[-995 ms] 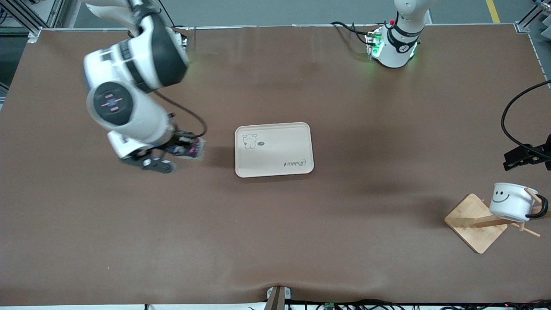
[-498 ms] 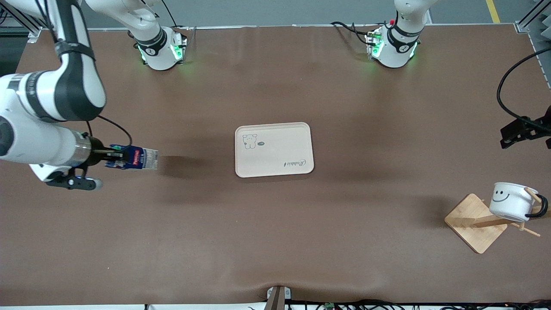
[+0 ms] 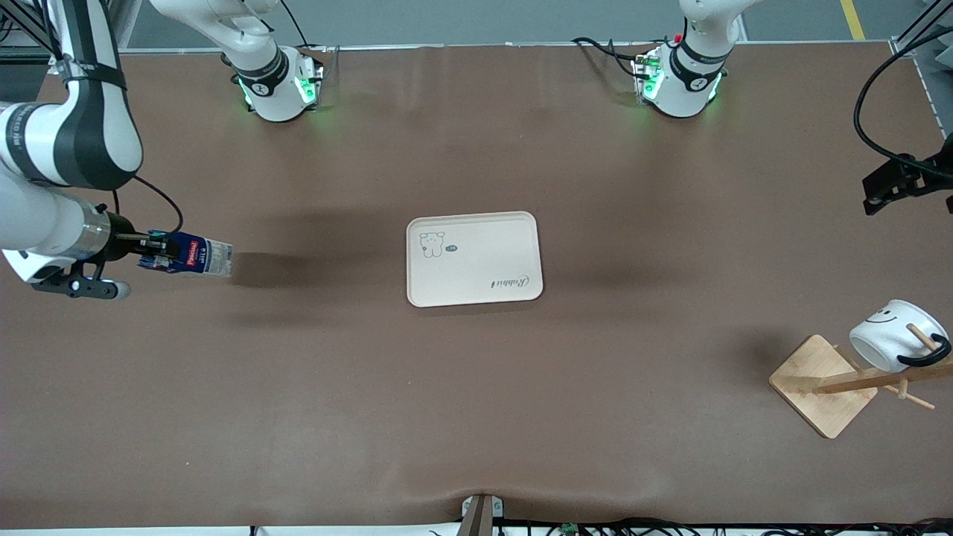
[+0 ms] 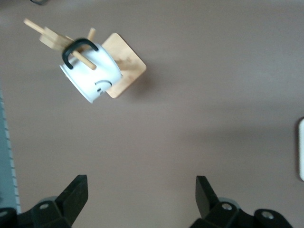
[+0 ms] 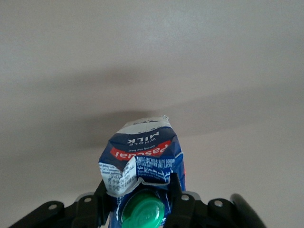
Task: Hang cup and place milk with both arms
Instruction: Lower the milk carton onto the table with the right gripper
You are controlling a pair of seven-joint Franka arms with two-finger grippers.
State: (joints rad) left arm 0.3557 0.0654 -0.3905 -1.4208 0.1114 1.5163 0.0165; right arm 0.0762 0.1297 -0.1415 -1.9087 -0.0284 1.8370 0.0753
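Gripping milk (image 3: 190,255), right gripper (image 3: 153,249) horizontal.

The right gripper (image 5: 142,190) jaws clamp the milk (image 5: 142,156) near its green cap (image 5: 141,212), above the brown table (image 5: 152,57).

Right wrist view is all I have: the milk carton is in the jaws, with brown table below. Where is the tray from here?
Observer: The tray lies at the table's middle. The right gripper holds the milk over bare table toward the right arm's end.
Operator: Is the cup hung?
Observer: Yes. The cup hangs by its handle on a peg of the wooden rack, toward the left arm's end.
Operator: And the left gripper?
Observer: The left gripper is open and empty, in the air over the table near the rack.
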